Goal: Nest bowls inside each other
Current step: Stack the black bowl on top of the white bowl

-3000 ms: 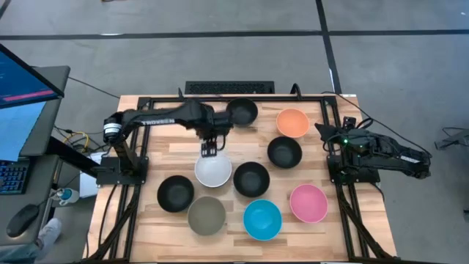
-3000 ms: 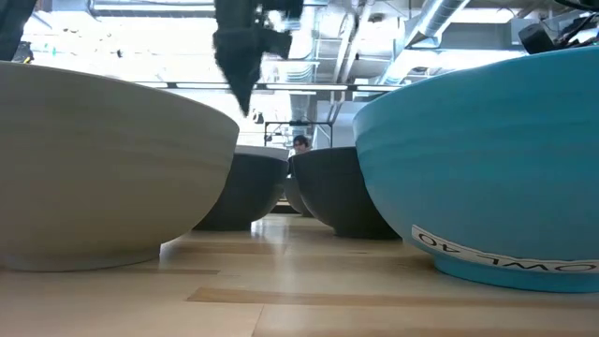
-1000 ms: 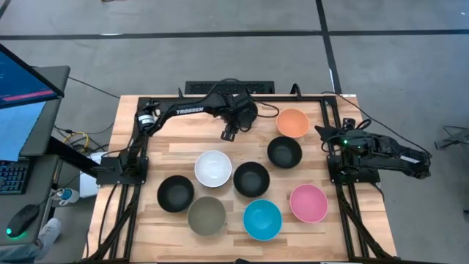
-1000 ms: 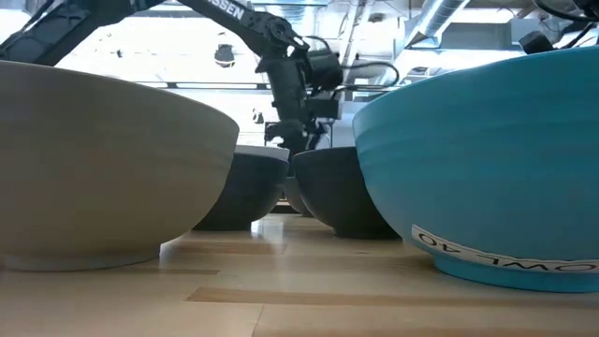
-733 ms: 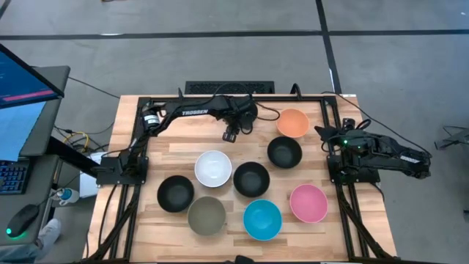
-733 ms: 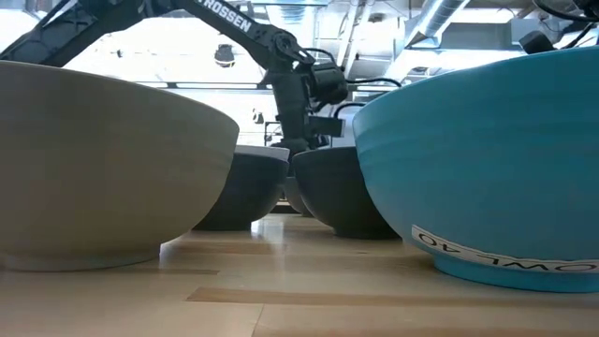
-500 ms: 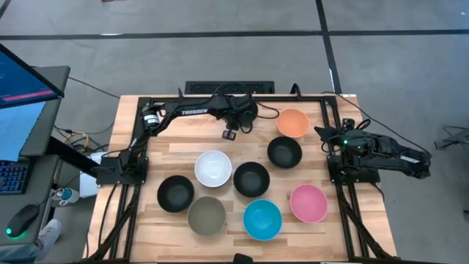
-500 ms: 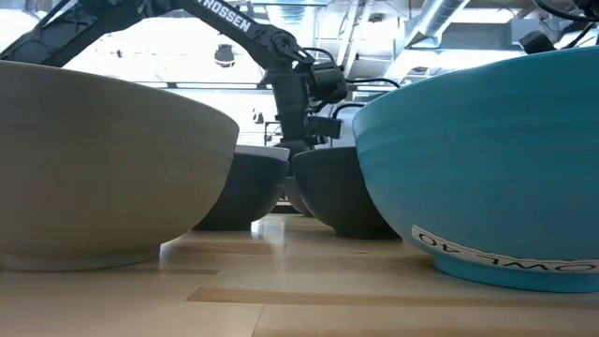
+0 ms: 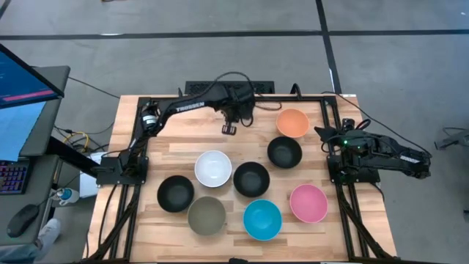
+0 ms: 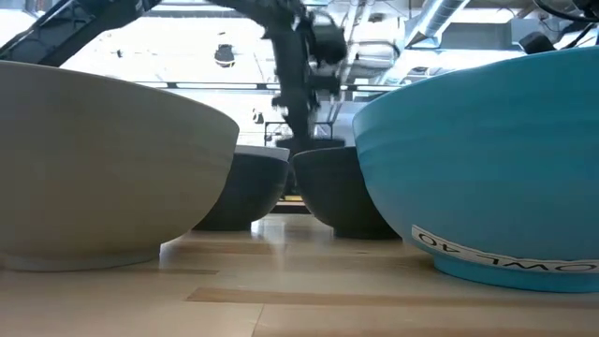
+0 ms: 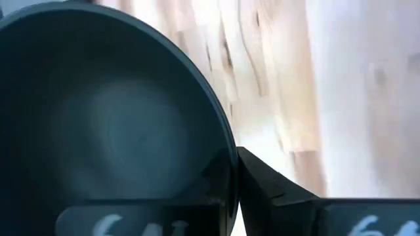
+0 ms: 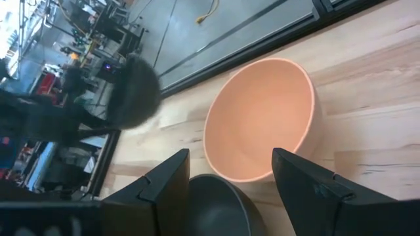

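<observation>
Black, glossy bowl pinched at its rim by left end effector

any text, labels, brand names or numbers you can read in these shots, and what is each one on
"TROSSEN": white letters along the left arm, small but readable in the high view.
"OWL 40": a label low on the bright blue bowl in the low view; its start is cut off by the picture's edge, probably "BOWL 40".
Pale marks on the left gripper's fingers in the left wrist view: too blurred to read.
Monitor at the high view's left edge: too small to read.
</observation>
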### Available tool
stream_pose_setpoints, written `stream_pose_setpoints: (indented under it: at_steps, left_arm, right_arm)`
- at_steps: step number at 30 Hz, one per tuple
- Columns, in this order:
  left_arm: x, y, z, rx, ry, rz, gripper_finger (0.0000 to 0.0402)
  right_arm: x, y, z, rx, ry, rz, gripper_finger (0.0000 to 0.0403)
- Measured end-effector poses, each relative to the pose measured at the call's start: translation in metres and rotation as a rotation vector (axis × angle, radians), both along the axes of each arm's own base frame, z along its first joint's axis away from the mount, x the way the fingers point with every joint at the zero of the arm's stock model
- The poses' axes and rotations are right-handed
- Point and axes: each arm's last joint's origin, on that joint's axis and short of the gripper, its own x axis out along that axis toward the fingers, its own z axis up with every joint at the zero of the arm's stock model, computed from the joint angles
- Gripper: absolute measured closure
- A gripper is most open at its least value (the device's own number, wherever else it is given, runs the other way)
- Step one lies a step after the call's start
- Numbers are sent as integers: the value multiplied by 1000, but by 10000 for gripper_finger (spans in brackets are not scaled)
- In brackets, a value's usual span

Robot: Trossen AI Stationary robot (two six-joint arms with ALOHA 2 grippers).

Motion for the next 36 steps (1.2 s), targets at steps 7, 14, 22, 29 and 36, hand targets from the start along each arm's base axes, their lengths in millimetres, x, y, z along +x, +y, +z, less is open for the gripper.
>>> stream_pose_setpoints:
  at_steps: [7,14,22,29,36]
  left_arm:
    - [-18,-37,39,-126,73,111,401]
    - [-20,-91,74,-132,-90,165,401]
    - [-18,-138,78,-87,-109,230,401]
    - [-18,-178,79,-46,-166,332,401]
    - [-39,-229,82,-31,-146,461,401]
  right_arm:
    - [-1,0,-1,-9,30,7,163]
    - [-1,0,-1,-29,43,21,163]
    - [2,2,1,-33,38,103,163]
    - [2,2,1,-29,42,130,163]
    - [3,3,1,-25,43,149,163]
